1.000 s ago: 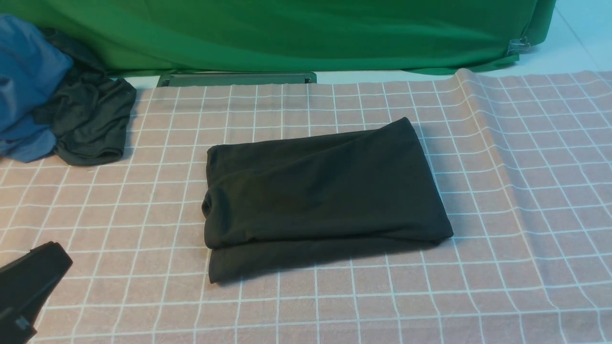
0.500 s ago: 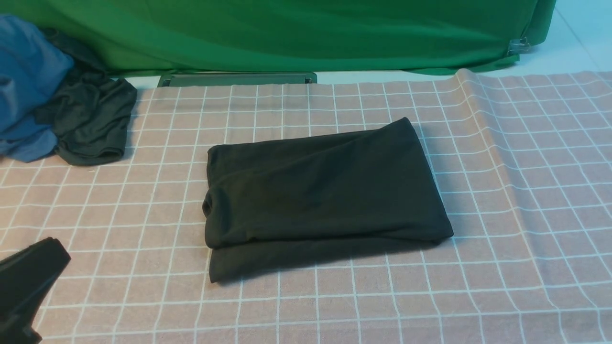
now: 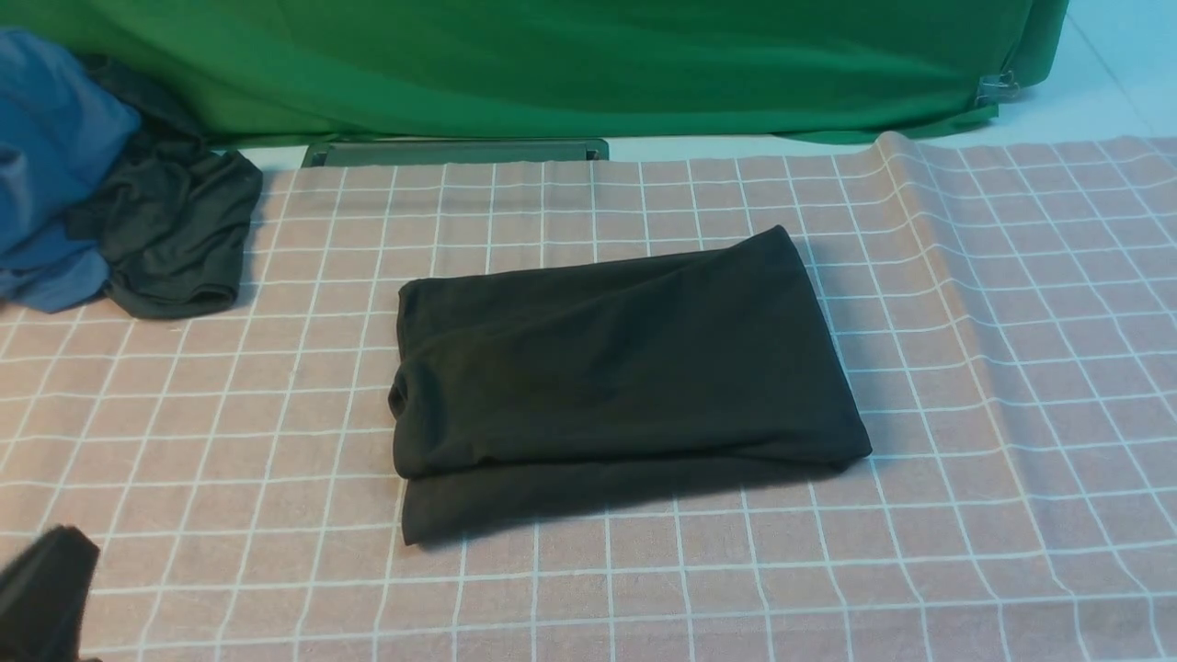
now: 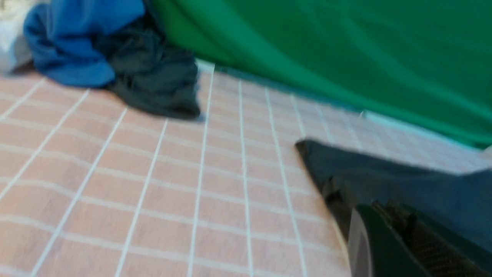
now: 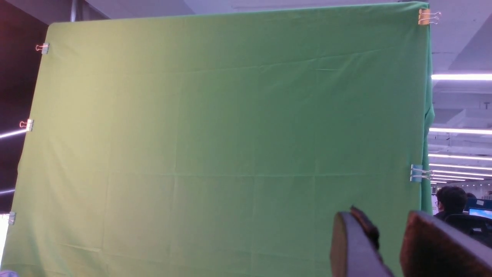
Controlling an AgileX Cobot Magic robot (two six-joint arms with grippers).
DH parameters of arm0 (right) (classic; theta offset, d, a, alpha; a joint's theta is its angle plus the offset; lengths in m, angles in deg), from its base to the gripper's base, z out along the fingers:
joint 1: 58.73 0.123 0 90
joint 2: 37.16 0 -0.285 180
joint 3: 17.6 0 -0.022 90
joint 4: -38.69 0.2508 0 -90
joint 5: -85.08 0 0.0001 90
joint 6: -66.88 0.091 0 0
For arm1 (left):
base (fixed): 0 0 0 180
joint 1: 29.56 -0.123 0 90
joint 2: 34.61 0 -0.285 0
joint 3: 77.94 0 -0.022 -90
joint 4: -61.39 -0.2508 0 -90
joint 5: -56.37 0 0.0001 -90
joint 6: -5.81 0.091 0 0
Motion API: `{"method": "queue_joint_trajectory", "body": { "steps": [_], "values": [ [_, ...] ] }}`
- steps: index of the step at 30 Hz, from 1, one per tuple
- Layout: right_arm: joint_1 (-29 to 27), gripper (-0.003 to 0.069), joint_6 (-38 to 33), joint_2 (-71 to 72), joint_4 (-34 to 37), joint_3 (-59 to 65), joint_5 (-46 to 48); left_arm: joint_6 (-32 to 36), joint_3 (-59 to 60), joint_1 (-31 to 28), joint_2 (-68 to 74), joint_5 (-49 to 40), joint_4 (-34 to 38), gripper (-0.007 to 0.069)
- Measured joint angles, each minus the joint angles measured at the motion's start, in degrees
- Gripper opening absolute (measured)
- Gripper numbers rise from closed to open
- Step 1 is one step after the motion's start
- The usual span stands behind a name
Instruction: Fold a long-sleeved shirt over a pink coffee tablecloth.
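Evidently finished, the black cotton long-sleeved shirt (image 3: pixel 616 386) lies folded mid pink grid-lined tablecloth (image 3: pixel 965 386); left hand (image 3: pixel 41 593), at seven o'clock, and raised right hand (image 5: pixel 384 246) grasp nothing, only the latter's fingers parted.

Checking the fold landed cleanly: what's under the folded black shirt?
The long-sleeved shirt lies folded on the pink coffee tablecloth, whose white grid shows all around it. Anything beneath the shirt itself is covered and cannot be seen.

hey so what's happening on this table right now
A black long-sleeved shirt lies folded into a compact rectangle in the middle of the pink checked tablecloth, and nothing is touching it. The left gripper is low at the near left corner, away from the shirt. The right gripper is raised, facing the green backdrop, with a gap between its fingers. A blue garment and a dark one sit bunched at far left.
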Motion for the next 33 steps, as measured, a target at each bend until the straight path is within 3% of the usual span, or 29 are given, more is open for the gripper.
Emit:
{"method": "queue_joint_trajectory", "body": {
  "steps": [33],
  "values": [
    [0.0,0.0247,-1.5,0.0,0.0,0.0,0.0,0.1,0.1,-0.1,-0.2,-1.4,-0.6,0.0013]
  ]
}}
